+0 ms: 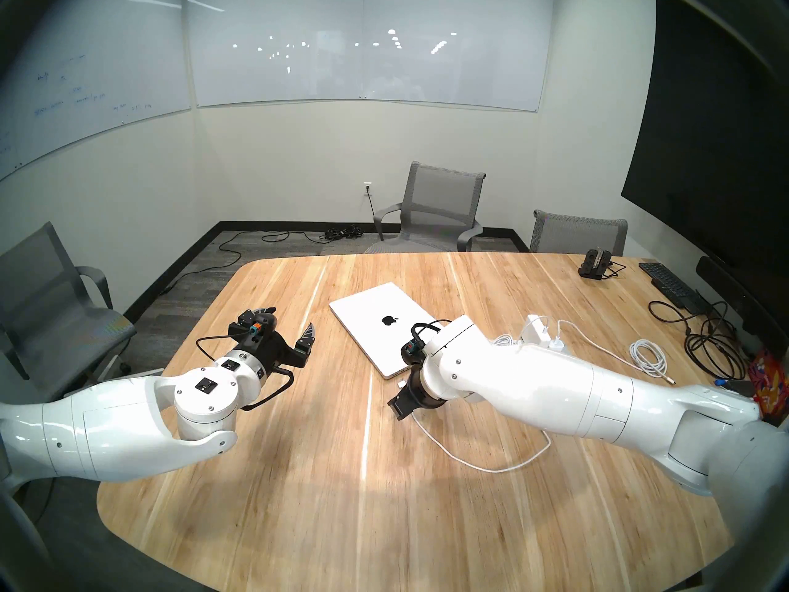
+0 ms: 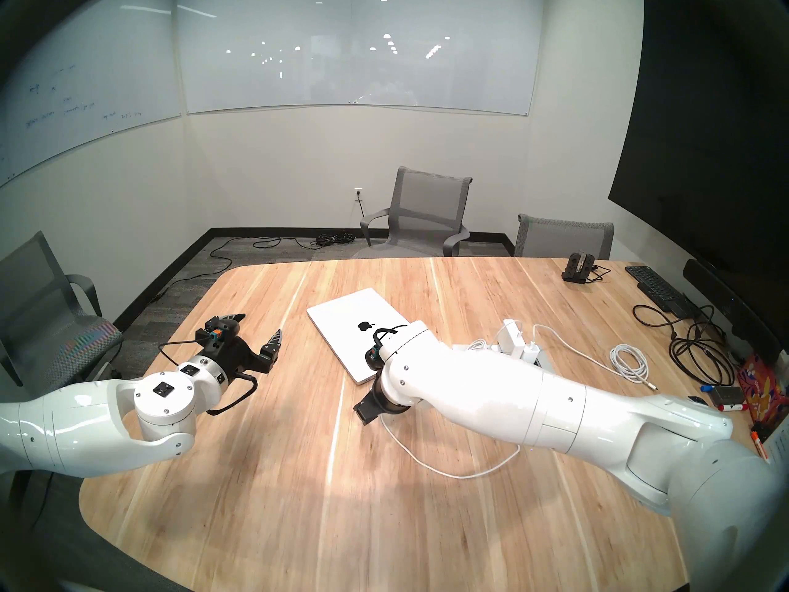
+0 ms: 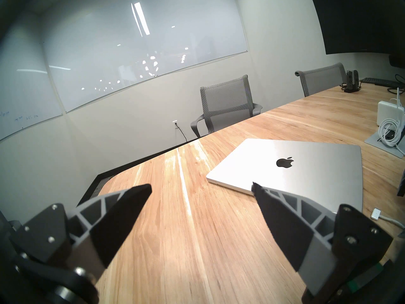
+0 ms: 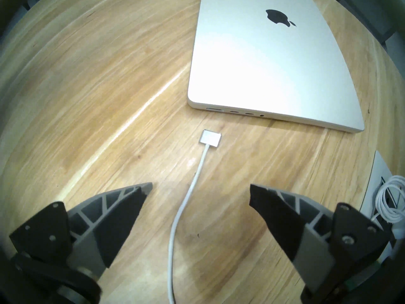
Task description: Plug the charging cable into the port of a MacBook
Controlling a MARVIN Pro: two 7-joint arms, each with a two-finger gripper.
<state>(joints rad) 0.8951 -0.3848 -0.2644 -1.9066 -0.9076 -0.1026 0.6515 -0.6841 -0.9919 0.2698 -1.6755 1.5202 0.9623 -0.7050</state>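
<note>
- Right gripper [image 4: 201, 188]: jaws wide, empty, above the charging cable [image 4: 190, 188].
- Connector [image 4: 210, 138], frame centre, lies apart from the MacBook [image 4: 269, 62]; grasp it squarely by its sides.

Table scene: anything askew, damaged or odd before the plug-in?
Nothing damaged or spilled. The MacBook lies closed and flat on the table. The charging cable runs slack, its connector flat on the wood just short of the ports, unplugged. The right gripper hangs open above the cord.
</note>
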